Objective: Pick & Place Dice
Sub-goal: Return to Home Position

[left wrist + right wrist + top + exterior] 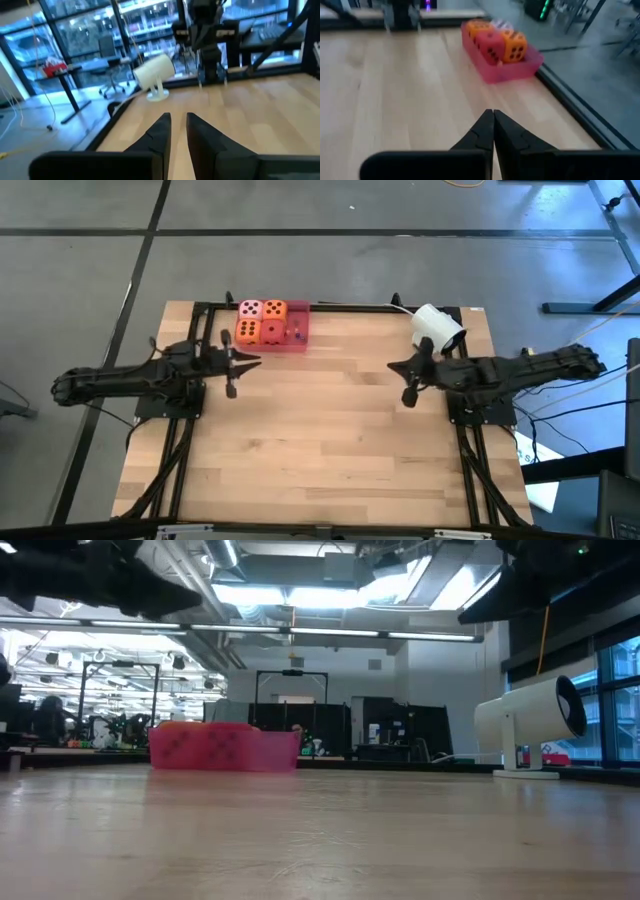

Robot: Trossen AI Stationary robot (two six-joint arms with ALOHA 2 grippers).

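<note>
Under both pairs of jaws you see the table: pale wood planks, smooth, with a soft sheen. Ahead of the jaws of the right gripper, the tray looks like translucent red plastic, and the dice in it look soft and matt. Its fingers are dark and matt. Beyond the jaws of the left gripper, the white device has a smooth satin shell.

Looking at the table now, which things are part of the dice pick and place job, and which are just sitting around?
Part of the job:
pink die, orange dice and red die, all in the red tray; left gripper, shut and empty; right gripper, shut and empty.

Just lying about:
white device on a stand, beside the right arm.
</note>
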